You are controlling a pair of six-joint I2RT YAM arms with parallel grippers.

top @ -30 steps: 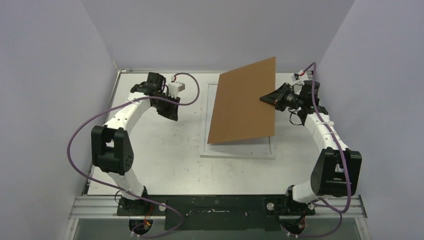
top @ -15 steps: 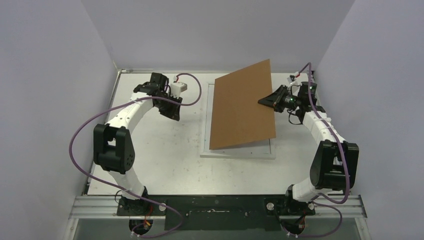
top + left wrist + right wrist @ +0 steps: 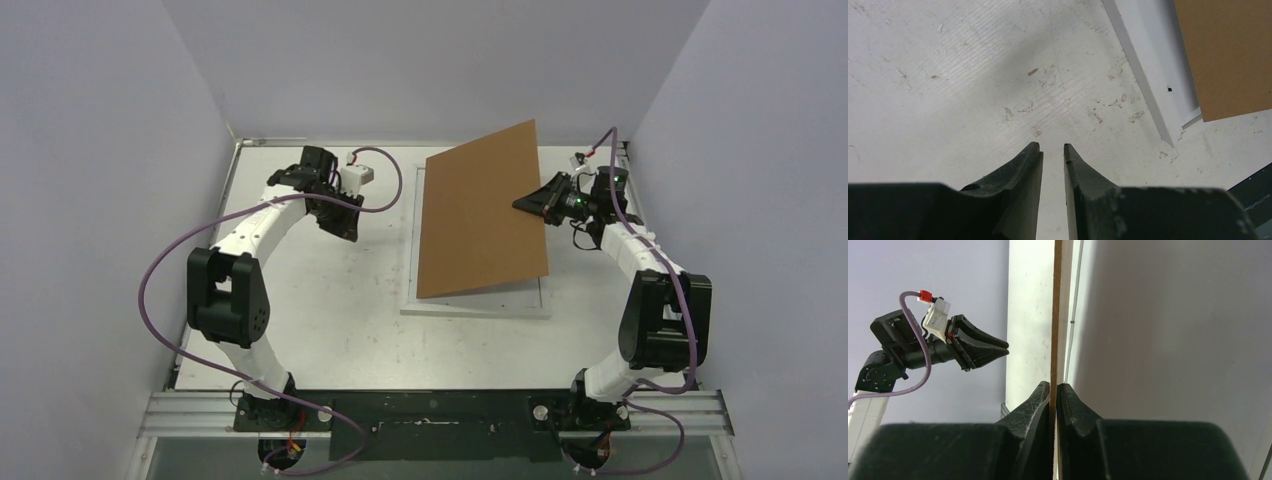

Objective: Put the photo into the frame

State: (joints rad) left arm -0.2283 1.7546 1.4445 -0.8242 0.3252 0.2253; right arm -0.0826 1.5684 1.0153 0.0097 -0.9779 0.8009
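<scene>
My right gripper [image 3: 522,203] is shut on the right edge of the brown cardboard backing board [image 3: 480,215]. It holds the board tilted, right side raised, with the near left corner down over the white frame [image 3: 475,303], which lies flat on the table. The right wrist view shows the board edge-on [image 3: 1057,315] between the right gripper's [image 3: 1054,386] fingers. My left gripper [image 3: 347,235] hovers over bare table left of the frame, open by only a narrow gap and empty [image 3: 1052,146]. The frame's edge [image 3: 1148,65] and the board [image 3: 1228,55] show at its upper right. The photo is hidden.
Grey walls close in the table on the left, back and right. A dark metal rail [image 3: 440,410] carrying the arm bases runs along the near edge. The left gripper also shows in the right wrist view [image 3: 1005,346].
My right gripper has carried the backing board a little lower, so it leans flatter over the frame. The left arm has barely moved.
</scene>
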